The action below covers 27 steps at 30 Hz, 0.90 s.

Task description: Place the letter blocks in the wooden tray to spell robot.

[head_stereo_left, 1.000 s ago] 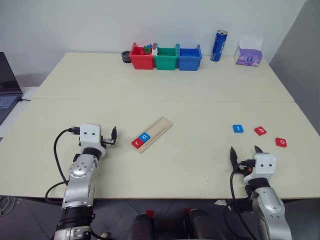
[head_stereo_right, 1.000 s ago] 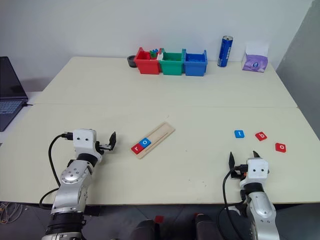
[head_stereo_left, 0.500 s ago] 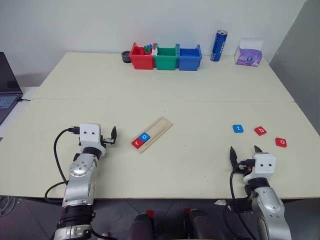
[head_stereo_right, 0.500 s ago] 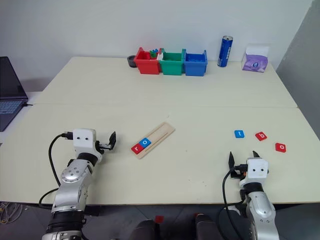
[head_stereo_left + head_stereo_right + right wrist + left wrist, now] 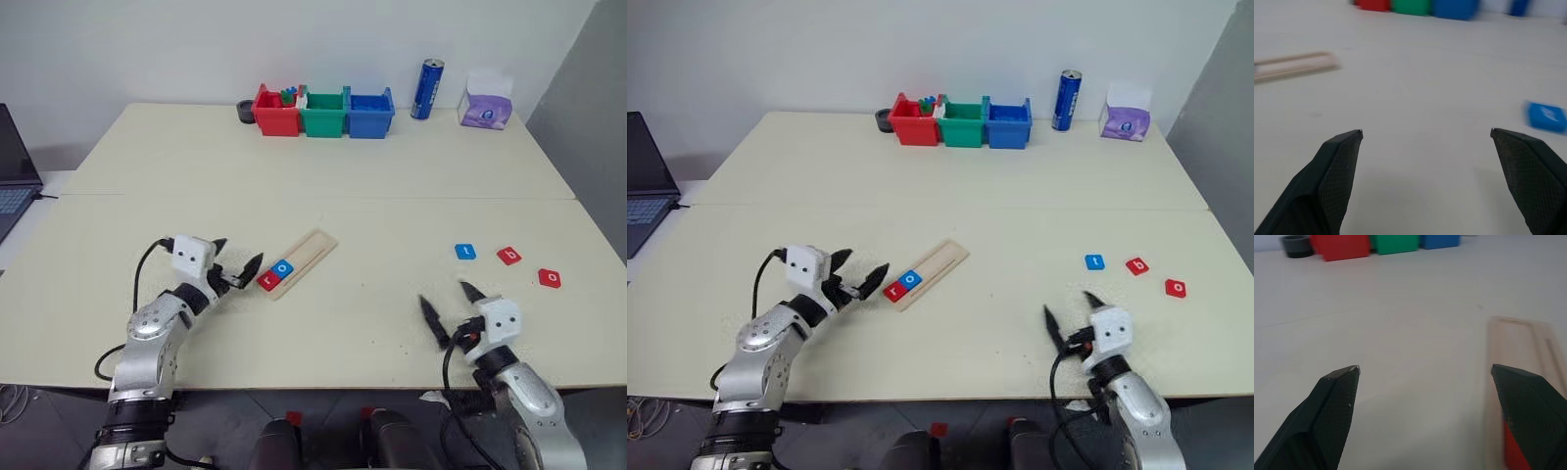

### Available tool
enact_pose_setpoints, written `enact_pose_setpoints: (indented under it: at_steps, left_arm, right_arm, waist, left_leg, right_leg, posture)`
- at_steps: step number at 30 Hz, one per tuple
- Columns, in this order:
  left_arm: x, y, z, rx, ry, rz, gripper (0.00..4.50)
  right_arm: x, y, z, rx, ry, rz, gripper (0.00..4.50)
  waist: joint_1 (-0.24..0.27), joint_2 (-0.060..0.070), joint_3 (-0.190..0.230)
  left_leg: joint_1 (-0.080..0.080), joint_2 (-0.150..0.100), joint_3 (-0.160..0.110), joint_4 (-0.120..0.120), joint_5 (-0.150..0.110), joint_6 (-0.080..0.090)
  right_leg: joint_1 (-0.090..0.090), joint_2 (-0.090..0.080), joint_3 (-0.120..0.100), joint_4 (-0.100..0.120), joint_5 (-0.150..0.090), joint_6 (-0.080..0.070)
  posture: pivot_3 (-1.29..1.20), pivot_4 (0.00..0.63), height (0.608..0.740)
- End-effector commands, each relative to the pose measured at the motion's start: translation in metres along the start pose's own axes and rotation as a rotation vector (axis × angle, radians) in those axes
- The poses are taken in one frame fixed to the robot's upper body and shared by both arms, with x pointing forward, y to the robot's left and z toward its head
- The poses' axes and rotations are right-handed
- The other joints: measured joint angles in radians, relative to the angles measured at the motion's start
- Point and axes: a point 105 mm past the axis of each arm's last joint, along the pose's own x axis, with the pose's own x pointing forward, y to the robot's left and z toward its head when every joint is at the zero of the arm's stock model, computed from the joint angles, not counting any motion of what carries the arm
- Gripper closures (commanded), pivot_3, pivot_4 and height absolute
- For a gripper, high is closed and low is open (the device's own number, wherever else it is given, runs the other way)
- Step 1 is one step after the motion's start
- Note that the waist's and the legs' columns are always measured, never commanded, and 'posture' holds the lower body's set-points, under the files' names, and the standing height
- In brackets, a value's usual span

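Beside the wooden tray, left claw spread, empty; right claw likewise, near desk edge.

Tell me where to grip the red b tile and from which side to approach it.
Grip the red b tile across two opposite side edges, coming straight down from above. It lies flat on the table with clear space on every side, apart from the blue t tile and red o tile.
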Motion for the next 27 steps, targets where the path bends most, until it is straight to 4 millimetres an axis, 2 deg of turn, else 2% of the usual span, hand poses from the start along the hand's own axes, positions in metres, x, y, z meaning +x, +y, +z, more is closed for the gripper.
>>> enact_pose_setpoints:
  at_steps: [1,10,20,27]
  left_arm:
    - [0.004,-0.02,0.012,0.029,0.001,-0.141,0.0]
    - [0.004,-0.037,-0.008,0.083,0.181,-0.24,0.0]
    - [0.01,-0.033,-0.015,0.055,0.289,-0.189,0.0]
    - [0.008,-0.046,-0.018,0.031,0.37,-0.279,0.0]
  right_arm:
    - [0.001,0.033,0.029,0.017,-0.011,0.255,0.05]
    - [0.001,0.042,0.043,-0.051,0.025,0.393,0.05]
    - [-0.003,0.054,0.054,-0.083,0.001,0.482,0.05]
    - [-0.015,0.066,0.054,-0.066,0.048,0.577,0.05]
  waist:
    - [0.0,0.0,0.0]
    - [0.0,0.0,0.0]
    - [0.0,-0.001,0.0]
    - [0.0,-0.001,0.0]
  left_leg:
    - [0.0,0.0,0.0,0.0,0.0,0.0]
    - [0.0,0.0,0.0,0.0,0.0,0.0]
    - [0.0,-0.001,-0.001,0.0,0.0,0.0]
    - [0.0,-0.001,-0.001,0.001,0.0,0.0]
  right_leg:
    - [0.0,0.0,0.0,0.0,0.0,0.0]
    - [0.0,0.0,0.0,0.0,0.0,0.0]
    - [0.0,0.0,0.0,0.0,0.0,0.0]
    - [0.0,0.0,0.0,0.0,0.0,0.0]
  posture:
    - [0.0,0.15,0.74]
    - [0.0,0.15,0.74]
    - [0.0,0.15,0.74]
    - [0.0,0.15,0.74]
